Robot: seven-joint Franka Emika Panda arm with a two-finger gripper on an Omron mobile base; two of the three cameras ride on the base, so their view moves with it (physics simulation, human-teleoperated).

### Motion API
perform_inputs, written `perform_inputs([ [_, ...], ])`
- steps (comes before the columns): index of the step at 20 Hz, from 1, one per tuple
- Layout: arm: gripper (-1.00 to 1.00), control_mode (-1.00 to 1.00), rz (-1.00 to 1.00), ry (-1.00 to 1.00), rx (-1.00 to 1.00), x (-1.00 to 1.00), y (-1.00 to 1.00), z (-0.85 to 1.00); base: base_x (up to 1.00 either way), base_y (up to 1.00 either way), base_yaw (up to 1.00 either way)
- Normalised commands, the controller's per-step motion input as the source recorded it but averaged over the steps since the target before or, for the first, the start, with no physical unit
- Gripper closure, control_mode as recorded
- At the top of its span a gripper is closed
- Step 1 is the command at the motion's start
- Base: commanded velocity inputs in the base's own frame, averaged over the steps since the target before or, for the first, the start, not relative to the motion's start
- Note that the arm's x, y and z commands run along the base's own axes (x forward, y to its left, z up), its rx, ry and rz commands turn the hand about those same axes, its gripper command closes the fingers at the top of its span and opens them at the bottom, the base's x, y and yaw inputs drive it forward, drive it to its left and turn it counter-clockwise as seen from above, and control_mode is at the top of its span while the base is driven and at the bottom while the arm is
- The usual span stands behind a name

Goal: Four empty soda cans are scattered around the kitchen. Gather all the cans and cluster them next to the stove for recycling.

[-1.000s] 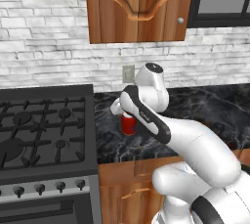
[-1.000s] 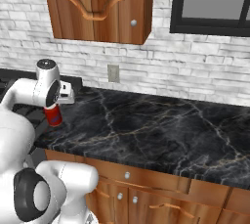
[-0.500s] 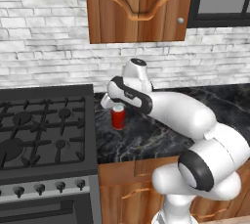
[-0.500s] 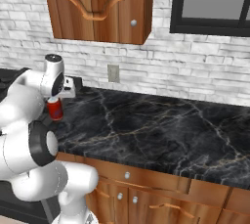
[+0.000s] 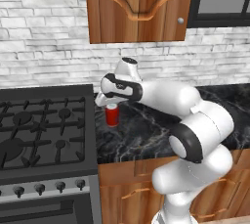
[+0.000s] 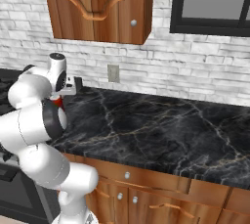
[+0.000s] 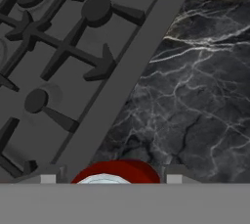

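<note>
Above the black counter (image 5: 146,137), just beside the right edge of the stove (image 5: 44,135), a red soda can (image 5: 112,115) is held upright, silver top up. No writing on it can be read. The claw (image 5: 108,101) is right above it, fingers on both sides, gripping it. Farther right the counter is bare.

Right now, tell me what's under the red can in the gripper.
Black marble counter beside the stove lies below the soda can. Its base is clear of the counter; the gripper covers its top.
</note>
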Motion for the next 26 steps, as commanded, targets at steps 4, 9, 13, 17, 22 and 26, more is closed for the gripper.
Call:
perform_inputs([
  [4,1.00,-1.00,0.04,0.01,0.00,0.32,0.19,-0.22,0.00,0.00,0.00],
  [9,1.00,-1.00,0.04,0.00,0.00,0.14,0.10,-0.20,0.00,0.00,0.00],
  [13,1.00,-1.00,0.03,0.00,0.00,0.00,0.00,-0.15,0.00,0.00,0.00],
  [17,1.00,-1.00,0.01,0.00,0.00,0.00,0.00,-0.11,0.00,0.00,0.00],
  [22,1.00,-1.00,0.01,0.00,0.00,0.01,0.00,-0.11,0.00,0.00,0.00],
  [26,1.00,-1.00,0.02,0.00,0.00,0.02,0.00,-0.10,0.00,0.00,0.00],
])
